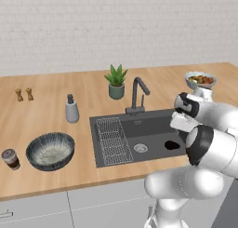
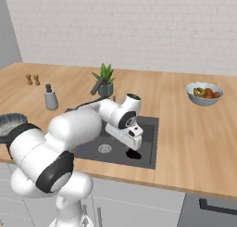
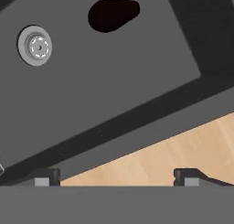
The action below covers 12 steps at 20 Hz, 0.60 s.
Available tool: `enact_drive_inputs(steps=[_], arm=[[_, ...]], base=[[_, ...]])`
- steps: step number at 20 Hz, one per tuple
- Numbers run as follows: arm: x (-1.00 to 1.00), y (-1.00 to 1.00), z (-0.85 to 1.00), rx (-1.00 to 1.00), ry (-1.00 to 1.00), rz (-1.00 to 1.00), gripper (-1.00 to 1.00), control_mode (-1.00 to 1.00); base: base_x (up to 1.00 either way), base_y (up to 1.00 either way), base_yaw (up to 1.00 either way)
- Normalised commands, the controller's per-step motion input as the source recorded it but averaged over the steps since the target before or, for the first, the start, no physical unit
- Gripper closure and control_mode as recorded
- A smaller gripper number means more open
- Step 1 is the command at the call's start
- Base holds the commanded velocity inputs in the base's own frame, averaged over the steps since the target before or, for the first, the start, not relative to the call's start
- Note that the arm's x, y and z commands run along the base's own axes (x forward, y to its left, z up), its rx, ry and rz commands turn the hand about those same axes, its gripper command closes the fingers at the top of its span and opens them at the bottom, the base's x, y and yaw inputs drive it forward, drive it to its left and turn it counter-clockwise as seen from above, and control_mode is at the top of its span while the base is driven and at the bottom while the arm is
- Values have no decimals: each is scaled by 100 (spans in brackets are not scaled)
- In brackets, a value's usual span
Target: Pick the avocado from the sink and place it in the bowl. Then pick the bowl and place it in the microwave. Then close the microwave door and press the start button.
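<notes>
White brick wall behind, long wooden table [image 1: 42,115] in front of it, dark grey sink [image 1: 153,129] sunk into the middle. Wire rack [image 1: 111,141] along the basin's left side, round drain [image 1: 140,148] at centre, gooseneck faucet [image 1: 138,94] behind. On the table left of the sink, wide blue-grey bowl [image 1: 50,150], well apart from the basin; small bowl of fruit [image 1: 201,79] far off to the right, potted plant [image 1: 116,82] and soap bottle [image 1: 71,109] toward the wall. Avocado [image 3: 112,13] lying loose on the basin floor, right of the drain, near-black, long axis running roughly left to right in the hand view with the narrower end to the right. Fingers [image 3: 116,176] spread wide and empty, poised above the sink's near rim, nothing between them. Avocado ahead of the fingers, farther into the basin and lower; likely needs a reach forward and down, with the fingers closing across the fruit's short width.
</notes>
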Motion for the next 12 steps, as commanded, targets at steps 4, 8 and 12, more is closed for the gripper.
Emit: enact_drive_inputs(steps=[4, 8, 12], arm=[[26, 0, -58, -4, 4, 7, -100, -100], [31, -1, -38, 0, 7, -11, -100, -100], [40, 0, -18, 7, 2, -51, -100, -100]], base=[[0, 0, 0], [0, 0, 0], [0, 0, 0]])
